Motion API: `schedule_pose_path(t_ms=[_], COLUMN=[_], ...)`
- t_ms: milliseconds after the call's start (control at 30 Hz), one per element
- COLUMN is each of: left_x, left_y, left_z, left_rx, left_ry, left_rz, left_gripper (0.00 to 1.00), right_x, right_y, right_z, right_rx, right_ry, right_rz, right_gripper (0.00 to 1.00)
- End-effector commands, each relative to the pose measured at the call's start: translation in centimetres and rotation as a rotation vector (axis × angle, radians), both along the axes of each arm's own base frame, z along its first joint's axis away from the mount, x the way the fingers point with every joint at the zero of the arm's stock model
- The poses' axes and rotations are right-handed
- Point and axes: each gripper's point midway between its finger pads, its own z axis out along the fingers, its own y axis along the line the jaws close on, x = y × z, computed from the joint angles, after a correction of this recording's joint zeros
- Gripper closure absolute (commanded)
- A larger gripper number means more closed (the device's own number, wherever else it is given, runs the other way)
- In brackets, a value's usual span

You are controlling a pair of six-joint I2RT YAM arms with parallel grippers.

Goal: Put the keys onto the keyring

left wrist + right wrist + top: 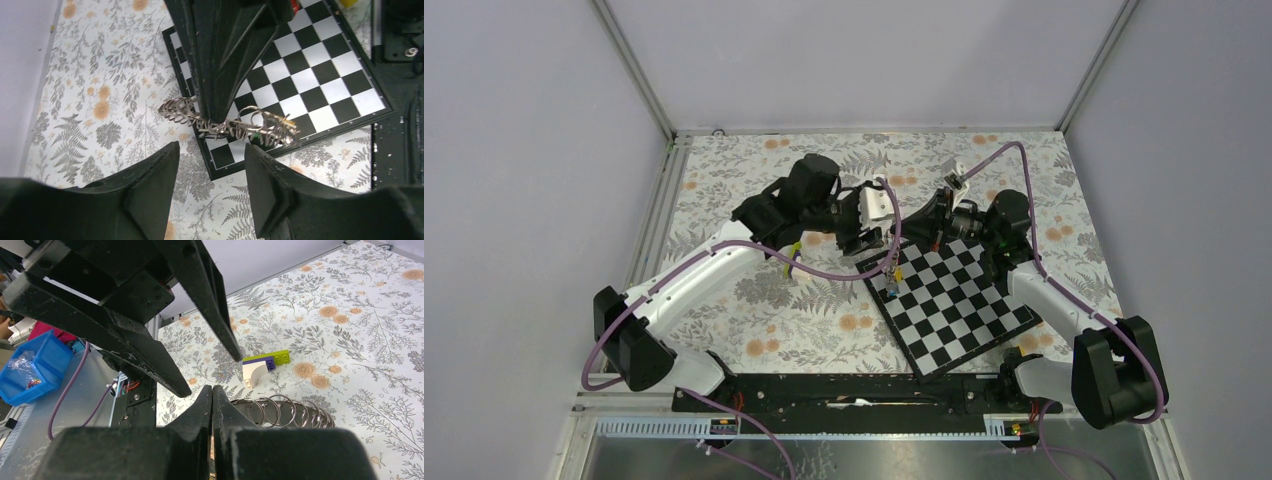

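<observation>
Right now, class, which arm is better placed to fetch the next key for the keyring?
Left. The left claw is open and empty, facing the keyring. The right claw is shut on the keyring, holding it over the edge of the chessboard, so it probably should not let go.

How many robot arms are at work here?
2. The left arm reaches in from the near left; the right arm from the near right, its pincer gripping the keyring.
</observation>
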Motion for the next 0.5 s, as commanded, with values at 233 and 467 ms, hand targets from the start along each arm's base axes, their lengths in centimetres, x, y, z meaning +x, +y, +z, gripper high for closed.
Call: schedule_pose_path(t_ms=[233, 467], left_x=[-0.5, -0.4], left_y=[-1.9, -2.1], left_z=[3.0, 2.4], left_rx=[-0.159, -0.164], left_ry=[0.115, 0.151], left_rz=[-0.090, -0.113], left_gripper=[0.53, 0.59], right_x=[-1.2, -1.3], right_y=[-0.3, -0.3], right_z=[2.2, 2.2], right_rx=[0.030, 0.031], right_ry=[-0.126, -0.127], right_rz=[0.034, 0.037], right_gripper=[1.00, 1.00])
